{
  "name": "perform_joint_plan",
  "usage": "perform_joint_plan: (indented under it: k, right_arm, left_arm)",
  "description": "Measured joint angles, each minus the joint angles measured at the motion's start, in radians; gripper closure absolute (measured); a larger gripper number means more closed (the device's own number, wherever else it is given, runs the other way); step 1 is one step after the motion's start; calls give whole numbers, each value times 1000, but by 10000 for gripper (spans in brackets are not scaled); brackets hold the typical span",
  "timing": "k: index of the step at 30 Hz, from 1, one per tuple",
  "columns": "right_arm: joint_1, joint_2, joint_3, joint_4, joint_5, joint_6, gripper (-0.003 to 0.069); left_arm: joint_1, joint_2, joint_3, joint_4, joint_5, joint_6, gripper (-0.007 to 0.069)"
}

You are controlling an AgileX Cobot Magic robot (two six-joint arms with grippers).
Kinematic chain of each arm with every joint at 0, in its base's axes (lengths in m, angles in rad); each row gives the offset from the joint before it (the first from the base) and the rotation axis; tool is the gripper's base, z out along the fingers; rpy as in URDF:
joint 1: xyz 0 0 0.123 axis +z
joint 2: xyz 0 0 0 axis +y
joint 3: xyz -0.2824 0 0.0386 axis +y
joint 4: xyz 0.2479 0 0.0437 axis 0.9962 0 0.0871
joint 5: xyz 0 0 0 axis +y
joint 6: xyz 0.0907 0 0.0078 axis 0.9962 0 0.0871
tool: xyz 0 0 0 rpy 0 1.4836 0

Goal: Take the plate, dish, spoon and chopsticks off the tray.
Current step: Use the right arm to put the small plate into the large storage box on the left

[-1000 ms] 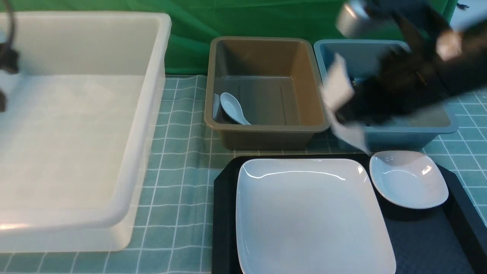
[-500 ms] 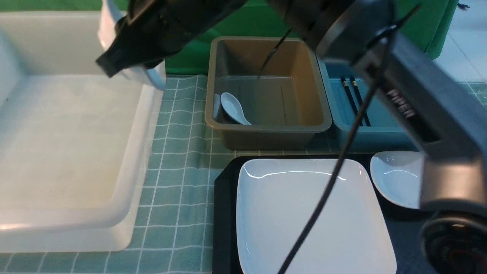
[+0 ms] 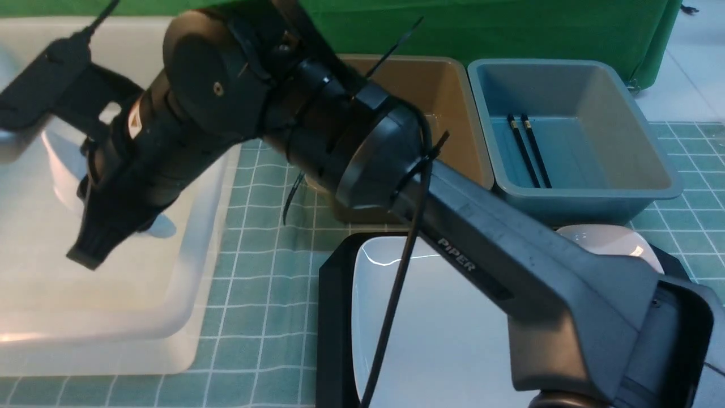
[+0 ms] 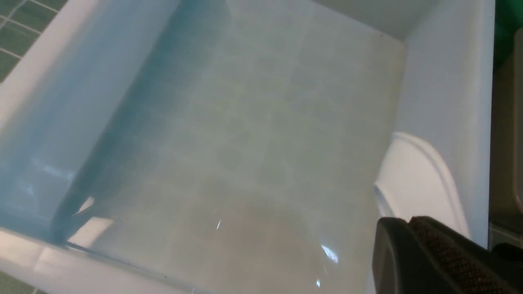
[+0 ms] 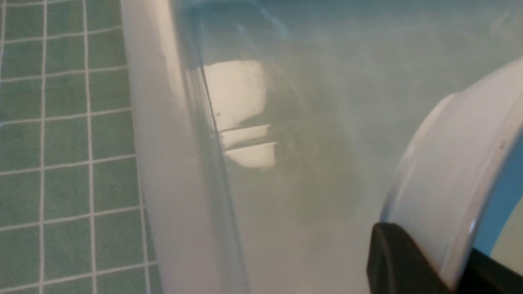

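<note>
Over at nine o'clock in the front view, a big translucent white plastic tub (image 3: 187,306) with rounded corners is sitting on the surface, which is wearing a green cloth (image 3: 260,272) ruled in a white grid. The right arm is stretching across from five o'clock. Its right end effector (image 5: 453,273) is hanging over the tub's floor, black fingers narrowly pinching the rim of a small glossy white dish (image 5: 441,171) that is tilting steeply up.

The left end effector (image 4: 408,232), showing a cross-hatched pad, is hovering over the same tub with its fingers pressed together.

At six o'clock the large glossy white rounded-square plate (image 3: 453,351) is lying on the black tray (image 3: 334,317), partly covered by the grey arm. A second small dish (image 3: 617,243) is sitting on the tray at four o'clock.

At two o'clock the thin black chopsticks (image 3: 529,150), gold-banded, are lying side by side in a blue-grey tub (image 3: 589,195). A brown tub (image 3: 447,102) is standing beside it at twelve.
</note>
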Motion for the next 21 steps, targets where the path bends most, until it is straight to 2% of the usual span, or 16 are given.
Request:
perform_joint_plan:
  k: [17, 21]
  right_arm:
    - [20, 128, -1, -3, -93, -9, 592]
    - [20, 131, -1, -2, -93, -10, 557]
  left_arm:
    - [0, 0, 0, -9, -1, 0, 613]
    - [0, 0, 0, -10, -2, 0, 613]
